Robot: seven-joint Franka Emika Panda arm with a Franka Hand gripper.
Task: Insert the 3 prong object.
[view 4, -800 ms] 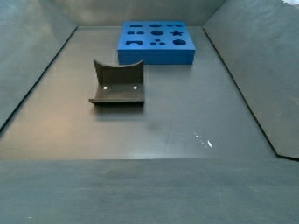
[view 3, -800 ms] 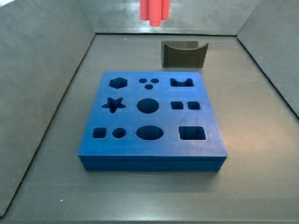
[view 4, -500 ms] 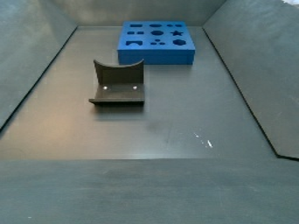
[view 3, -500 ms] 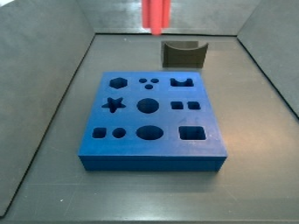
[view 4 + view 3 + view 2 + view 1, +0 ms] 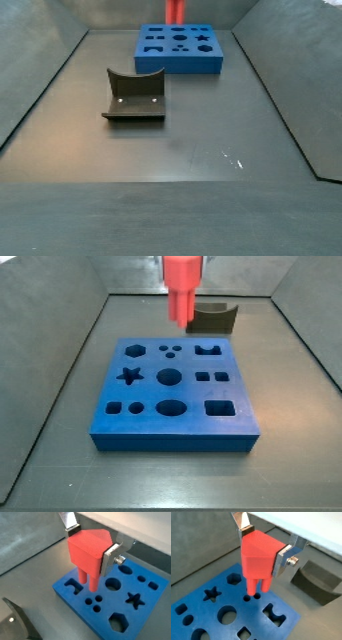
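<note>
Resting on the grey bench point(image 5: 201, 130), a blue board point(image 5: 174, 391) with shaped cutouts lies at the far end in a side view, a dark fixture point(image 5: 134, 95) nearer. Above the board hangs the 3 prong object point(image 5: 261, 559), red, prongs pointing down, upright, apart from the board. The hand point(image 5: 264, 549) is clamped on its body, silver fingers point(image 5: 110, 557) on either side. Doing this step well likely means lining the prongs over the small round holes point(image 5: 251, 598) and lowering straight, without tilt.
</note>
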